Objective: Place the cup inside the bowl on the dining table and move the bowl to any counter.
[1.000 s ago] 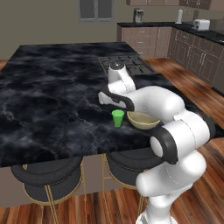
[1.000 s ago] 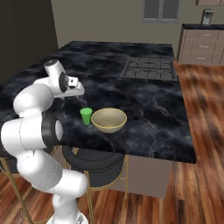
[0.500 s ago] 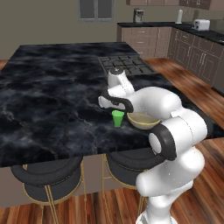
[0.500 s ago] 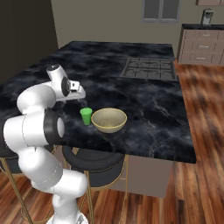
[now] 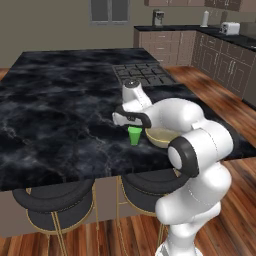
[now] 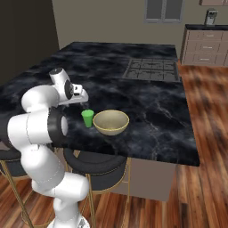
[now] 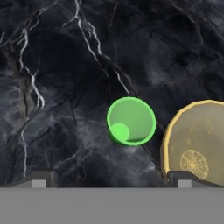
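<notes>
Jaws are being held spread wide and empty on the gripper (image 7: 112, 175), which is hovering above the cup (image 7: 131, 120). Light, rigid and probably slick, the cup is best being pinched across its rim. It is standing upright just beside the bowl (image 7: 197, 142) on the dining table (image 5: 55, 110), with the counter (image 5: 235, 40) lying well apart behind.

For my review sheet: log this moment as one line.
phase: pre-grasp | gripper: open above cup | cup: upright beside bowl | bowl: empty on dining table
</notes>
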